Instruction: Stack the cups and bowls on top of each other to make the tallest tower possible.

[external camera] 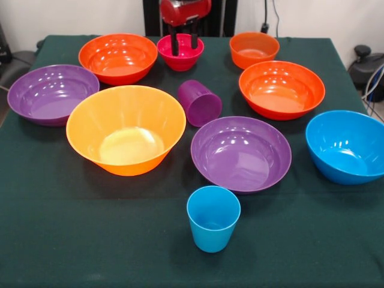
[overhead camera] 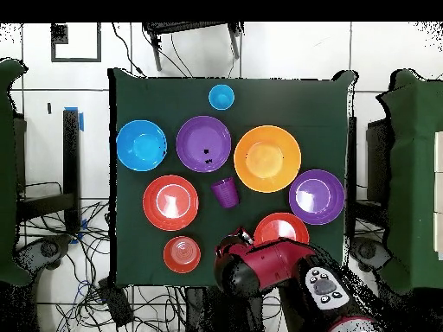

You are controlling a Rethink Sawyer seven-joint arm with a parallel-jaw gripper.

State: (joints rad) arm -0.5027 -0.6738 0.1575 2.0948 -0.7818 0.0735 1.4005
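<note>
Light blue tapered plastic cup (external camera: 213,218) upright at near bench (external camera: 90,252) edge, farthest from fingers. Big deep orange plastic bowl (external camera: 126,129) and glossy purple plastic bowl (external camera: 241,153) mid-bench. Purple plastic cup (external camera: 200,102) on its side, just ahead of fingers. Fingers (external camera: 183,37) spread, tips hanging inside small magenta plastic bowl (external camera: 180,59).

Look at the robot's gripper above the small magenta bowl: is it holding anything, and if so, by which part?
Nothing is held. The gripper hangs open over the small magenta bowl, its two dark fingers apart with nothing between them.
</note>
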